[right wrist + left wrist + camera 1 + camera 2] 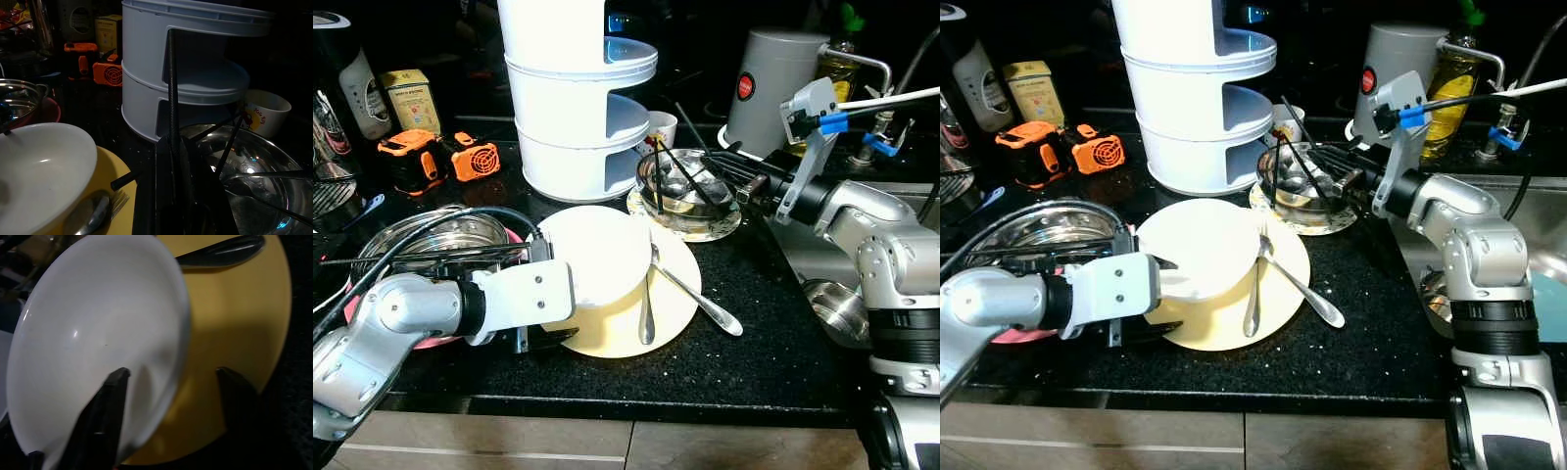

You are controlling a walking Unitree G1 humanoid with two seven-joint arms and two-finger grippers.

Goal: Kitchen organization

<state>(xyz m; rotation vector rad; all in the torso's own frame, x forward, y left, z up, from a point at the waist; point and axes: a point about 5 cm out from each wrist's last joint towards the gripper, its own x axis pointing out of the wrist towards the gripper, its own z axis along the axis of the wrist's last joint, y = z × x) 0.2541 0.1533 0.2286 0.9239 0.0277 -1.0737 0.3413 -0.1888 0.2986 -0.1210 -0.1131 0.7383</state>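
A white bowl (597, 250) sits tilted on a yellow plate (675, 294) at the middle of the black counter. My left gripper (548, 294) is open and straddles the bowl's near-left rim: one finger (110, 416) lies inside the bowl and the other (234, 399) over the plate. A spoon and a fork (700, 299) rest on the plate's right side. Behind it, a steel bowl (685, 191) stands on a patterned saucer (710, 228). My right gripper (720, 178) is held level above that bowl's right edge, shut on black chopsticks (173, 98) that stick out over the bowl.
A white tiered rack (573, 108) stands just behind the plate, with a small mug (663, 125) beside it. A grey jug (771, 83) is at the back right. Orange tools (470, 157) and a steel pan (421, 235) lie left. The sink (832, 308) drops off at the right.
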